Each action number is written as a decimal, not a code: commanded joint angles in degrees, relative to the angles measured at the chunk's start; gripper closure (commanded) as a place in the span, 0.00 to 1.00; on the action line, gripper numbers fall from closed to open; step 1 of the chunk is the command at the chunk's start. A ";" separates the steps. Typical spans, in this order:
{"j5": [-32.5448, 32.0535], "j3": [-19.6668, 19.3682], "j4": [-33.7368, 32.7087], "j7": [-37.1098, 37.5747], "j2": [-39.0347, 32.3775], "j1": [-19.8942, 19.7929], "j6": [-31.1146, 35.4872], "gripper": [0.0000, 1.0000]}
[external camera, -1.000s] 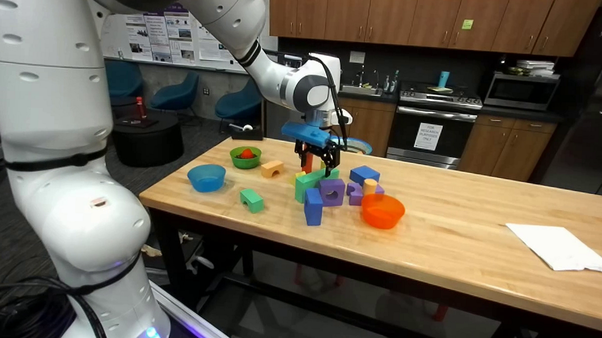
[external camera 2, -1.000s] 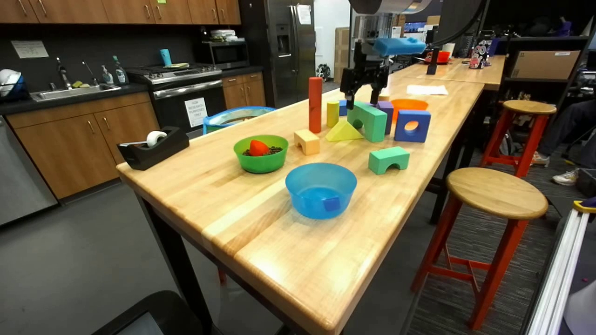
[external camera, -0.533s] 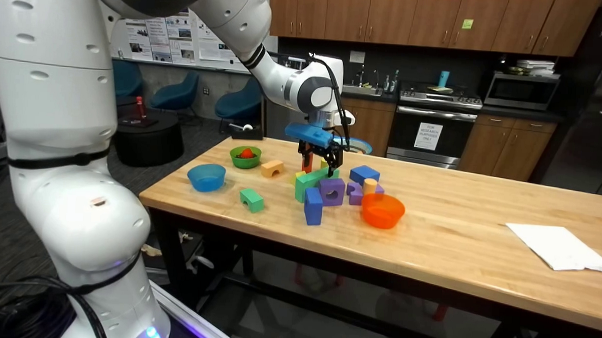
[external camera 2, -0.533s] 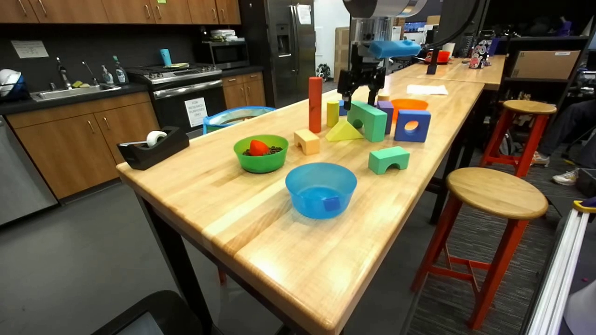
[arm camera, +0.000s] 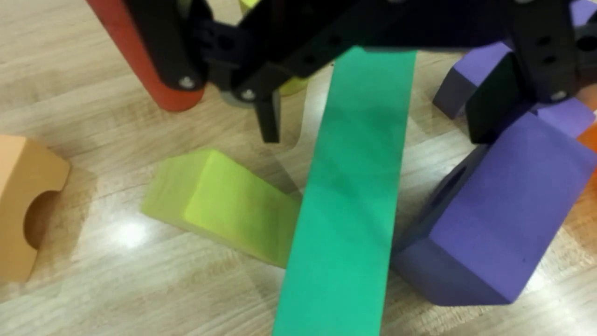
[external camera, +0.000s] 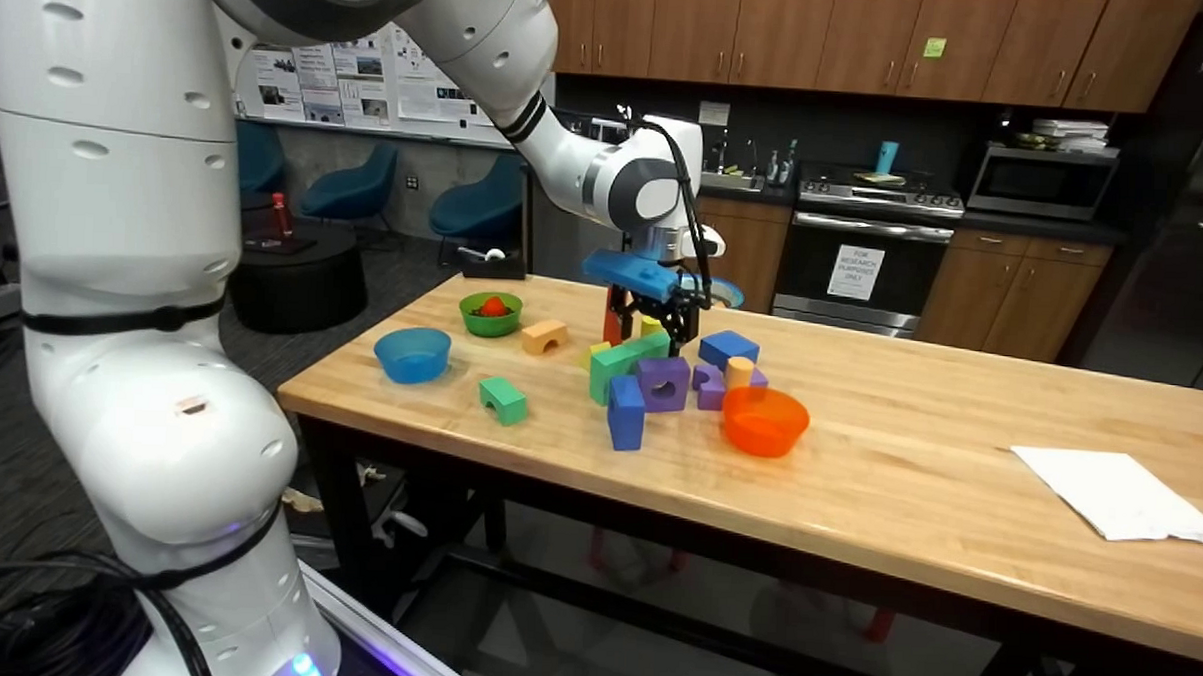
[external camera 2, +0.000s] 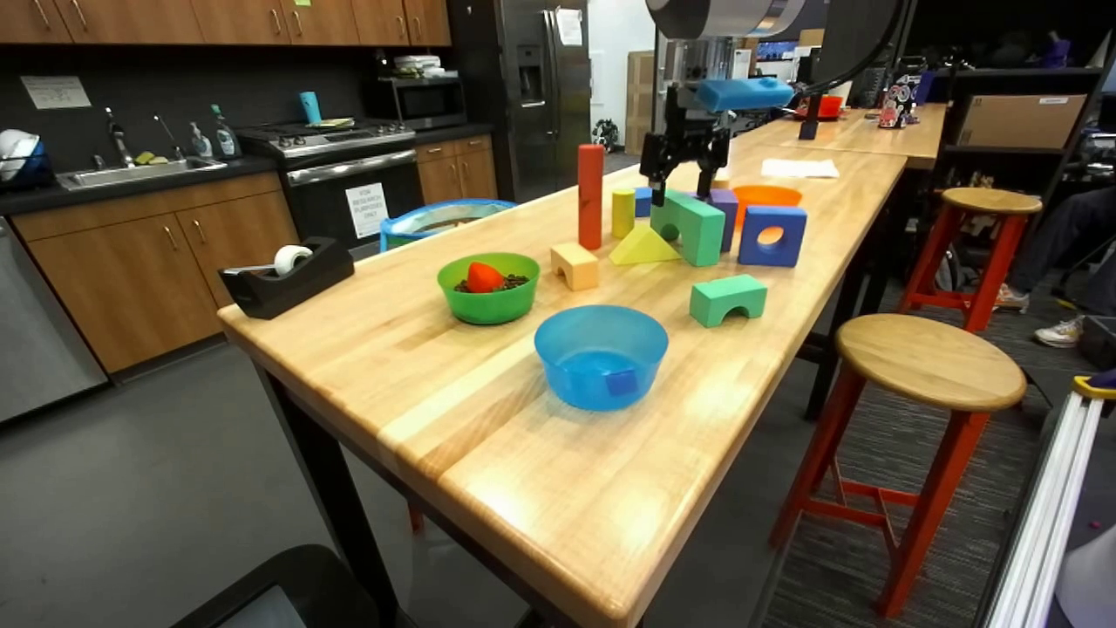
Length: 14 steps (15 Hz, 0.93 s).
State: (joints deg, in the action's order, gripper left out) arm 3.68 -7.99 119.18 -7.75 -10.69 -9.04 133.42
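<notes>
One long green arch (external camera: 626, 358) in an exterior view, upright on the table (external camera: 909, 419), just beside a purple block (external camera: 664, 372). In an exterior view, standing on both feet, likely for steadiness, with the tool (external camera 2: 681, 194) close to its top. In the wrist view, wide-parted fingers (arm camera: 268, 119) to either side of the narrow top, presumably easiest to span; no hold on anything, contact unclear.

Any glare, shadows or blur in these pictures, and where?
In an exterior view, bright glare on the near end of the tabletop; in the wrist view, a white glare spot left of the yellow triangle, a shadow beside the orange arch, faint dark bands across the green block, and a nearly black, slightly soft-edged gripper.
</notes>
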 commanded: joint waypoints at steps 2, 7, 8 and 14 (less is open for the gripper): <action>-0.08 -0.06 -1.01 0.32 -1.59 -0.86 -1.59 0.00; -0.63 0.13 -0.34 0.43 -1.27 -0.64 -1.85 0.46; -0.64 0.15 -0.24 0.42 -1.14 -0.62 -1.82 0.55; -2.17 0.05 0.96 0.71 0.36 -0.22 -2.86 0.84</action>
State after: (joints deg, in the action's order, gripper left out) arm 3.47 -7.91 119.17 -7.76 -12.23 -9.57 132.47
